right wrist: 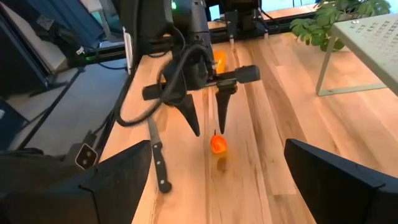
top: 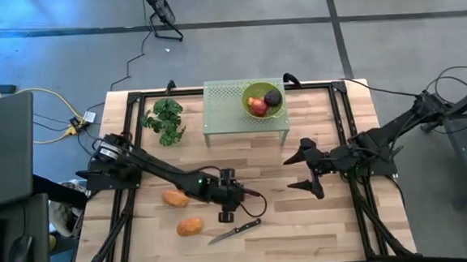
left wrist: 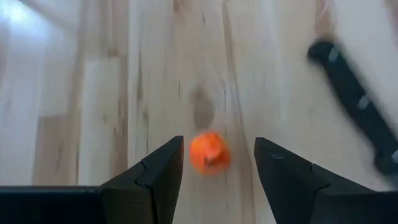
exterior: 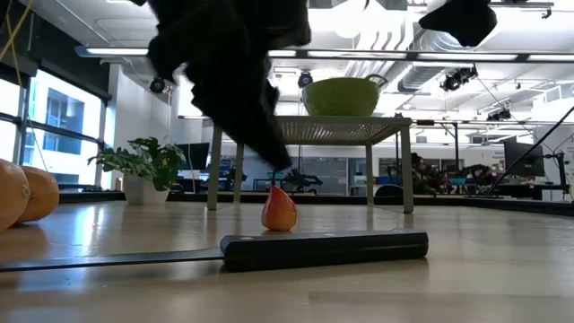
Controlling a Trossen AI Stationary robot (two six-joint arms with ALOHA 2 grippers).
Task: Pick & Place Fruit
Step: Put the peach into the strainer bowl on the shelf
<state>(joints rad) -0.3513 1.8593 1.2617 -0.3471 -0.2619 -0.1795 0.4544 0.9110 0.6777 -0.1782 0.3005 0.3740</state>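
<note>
A tiny orange fruit [left wrist: 208, 151] rests on the table between the open fingers of my left gripper [left wrist: 219, 142], which points down just above it [right wrist: 209, 130] without touching it. The same fruit [exterior: 279, 209] stands behind the knife in the low view. Two orange ovals [top: 175, 198] [top: 190, 226] lie on the table to the left gripper's left. A red fruit [top: 256, 106] and a dark purple one [top: 273, 98] lie in a green bowl [top: 251, 89]. My right gripper [top: 295, 173] hovers open over the table's right half.
A black-handled knife [top: 235, 231] lies near the front edge, close to the left gripper [right wrist: 158, 158]. The bowl stands on a raised green perforated stand [top: 220, 107] at the far edge. A green leafy bunch [top: 164, 119] sits left of the stand. Bare wood lies between the two grippers.
</note>
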